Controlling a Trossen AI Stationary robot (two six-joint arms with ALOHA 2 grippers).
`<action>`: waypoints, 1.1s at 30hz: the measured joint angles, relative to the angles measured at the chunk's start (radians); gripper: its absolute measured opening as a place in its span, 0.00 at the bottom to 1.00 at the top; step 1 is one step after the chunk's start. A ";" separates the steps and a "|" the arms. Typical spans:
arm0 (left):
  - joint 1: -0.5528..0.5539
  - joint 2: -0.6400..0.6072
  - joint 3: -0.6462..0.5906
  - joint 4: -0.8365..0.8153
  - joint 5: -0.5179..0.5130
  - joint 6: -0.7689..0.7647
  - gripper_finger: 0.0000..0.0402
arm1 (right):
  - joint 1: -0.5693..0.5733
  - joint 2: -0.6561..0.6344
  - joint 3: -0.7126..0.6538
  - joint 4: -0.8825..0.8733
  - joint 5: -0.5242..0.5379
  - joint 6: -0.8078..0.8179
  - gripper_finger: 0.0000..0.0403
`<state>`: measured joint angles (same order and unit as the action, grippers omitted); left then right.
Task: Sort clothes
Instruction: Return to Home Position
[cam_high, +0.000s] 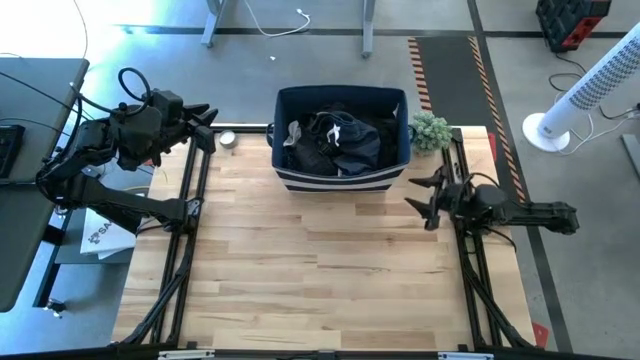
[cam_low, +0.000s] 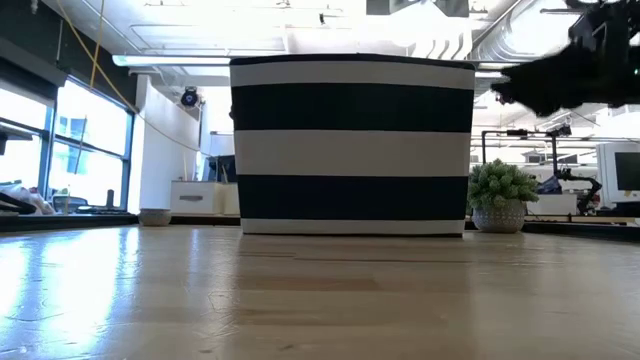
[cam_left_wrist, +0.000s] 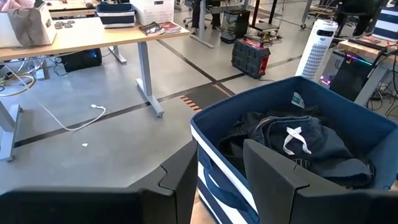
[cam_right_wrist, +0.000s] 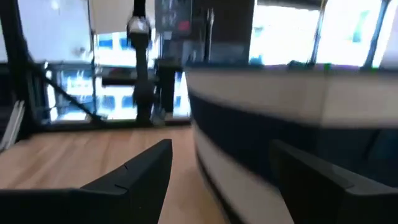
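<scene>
The clothes (cam_high: 335, 140) are a heap of dark garments lying inside the navy-and-white striped bin (cam_high: 342, 178) at the middle of the table's far edge. One dark piece (cam_left_wrist: 298, 143) shows a white drawstring. My left gripper (cam_high: 208, 125) hangs raised at the table's far left corner, left of the bin. Its fingers are open with nothing between them (cam_left_wrist: 221, 180). My right gripper (cam_high: 425, 195) stands open beside the bin's near right corner, pointing toward the bin (cam_right_wrist: 261, 124), with nothing between its fingers (cam_right_wrist: 230, 180).
A small potted plant (cam_high: 430, 130) stands right of the bin at the far edge. A small round bowl (cam_high: 227, 140) sits left of the bin. Dark frame rails (cam_high: 185, 230) run along both table sides. Bare wooden tabletop (cam_high: 320, 270) stretches in front of the bin.
</scene>
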<state>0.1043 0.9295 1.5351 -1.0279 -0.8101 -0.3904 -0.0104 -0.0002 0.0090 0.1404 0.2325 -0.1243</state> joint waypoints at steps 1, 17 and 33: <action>0.000 0.000 0.000 0.000 0.000 0.000 0.31 | 0.002 0.000 0.000 -0.031 -0.004 0.026 0.65; 0.000 0.000 0.000 0.000 0.000 0.000 0.31 | 0.002 0.000 0.000 -0.122 -0.267 0.094 0.66; 0.000 0.000 0.000 0.000 0.000 0.000 0.31 | 0.002 0.013 0.000 -0.121 -0.263 0.125 0.66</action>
<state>0.1043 0.9295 1.5352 -1.0279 -0.8101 -0.3904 -0.0082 0.0132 0.0090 0.0193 -0.0307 0.0006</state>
